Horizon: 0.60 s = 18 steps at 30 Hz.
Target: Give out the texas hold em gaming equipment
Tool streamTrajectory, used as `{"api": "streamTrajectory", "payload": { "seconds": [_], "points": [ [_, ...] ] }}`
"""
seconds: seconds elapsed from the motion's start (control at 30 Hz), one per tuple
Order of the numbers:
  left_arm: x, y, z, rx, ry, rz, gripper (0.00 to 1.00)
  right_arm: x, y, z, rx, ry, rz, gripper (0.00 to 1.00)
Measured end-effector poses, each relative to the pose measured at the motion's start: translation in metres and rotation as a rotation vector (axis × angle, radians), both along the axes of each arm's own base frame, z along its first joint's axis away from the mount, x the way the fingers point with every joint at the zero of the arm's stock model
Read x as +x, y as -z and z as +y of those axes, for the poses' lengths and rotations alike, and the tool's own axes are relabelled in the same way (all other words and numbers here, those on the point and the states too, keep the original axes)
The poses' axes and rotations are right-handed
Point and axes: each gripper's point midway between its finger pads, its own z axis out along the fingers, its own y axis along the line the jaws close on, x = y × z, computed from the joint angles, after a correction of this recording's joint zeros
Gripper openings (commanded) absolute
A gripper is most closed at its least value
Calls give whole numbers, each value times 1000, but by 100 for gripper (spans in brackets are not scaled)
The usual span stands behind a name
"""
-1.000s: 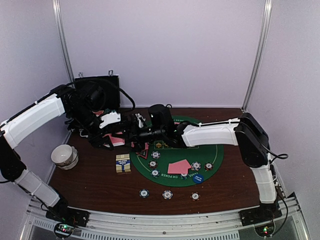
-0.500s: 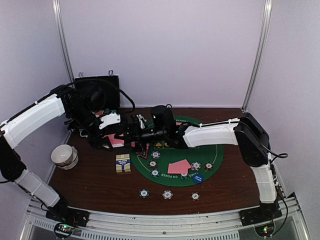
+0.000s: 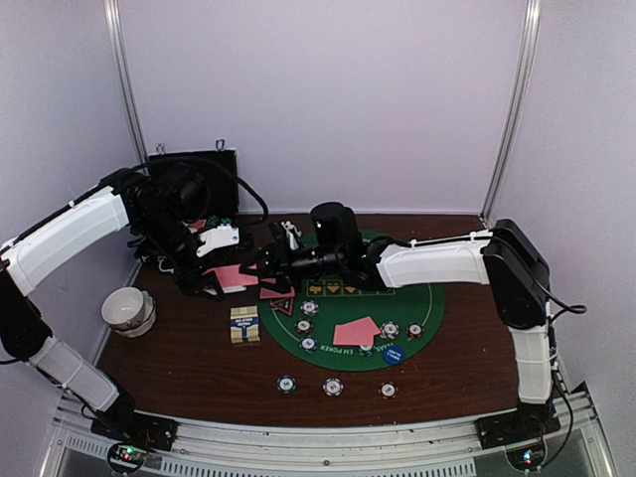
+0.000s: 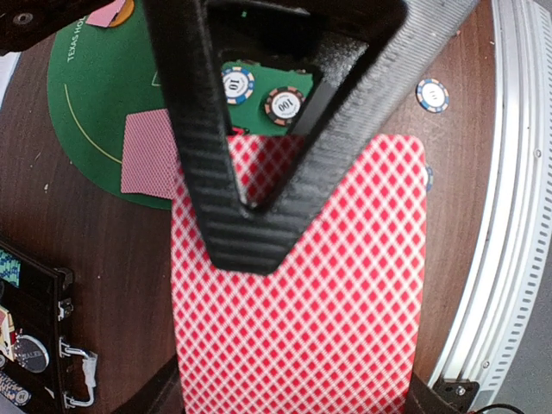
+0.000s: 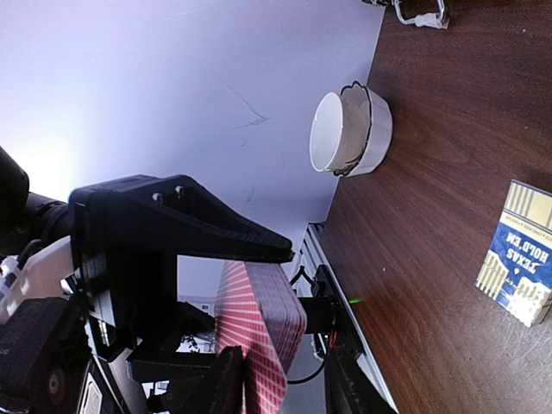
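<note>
My left gripper is shut on a deck of red-backed playing cards, held above the table left of the green mat. In the left wrist view the deck fills the frame under one black finger. My right gripper meets it from the right and is still closing. In the right wrist view the deck sits in front of my right gripper jaws. A red-black triangle marker lies on the mat's left edge.
Several chips, a blue disc and dealt cards lie on the mat. Three chips sit on the wood in front. A card box, a white bowl and a black case stand at the left.
My right gripper has drawn back to the right, and its jaws have closed partway. The left arm has held still.
</note>
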Motion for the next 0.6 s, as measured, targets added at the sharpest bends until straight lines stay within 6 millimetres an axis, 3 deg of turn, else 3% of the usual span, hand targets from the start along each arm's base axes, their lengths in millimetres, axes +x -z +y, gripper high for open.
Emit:
{"api": "streamTrajectory", "payload": {
  "seconds": [0.13, 0.43, 0.6],
  "points": [
    [0, 0, 0, 0, 0, 0, 0, -3, -3, -3, 6, 0, 16, 27],
    [1, 0, 1, 7, -2, -5, 0, -9, -10, -8, 40, -6, 48, 0],
    [1, 1, 2, 11, -1, -6, 0, -10, -14, -10, 55, -8, 55, 0]
  ]
}}
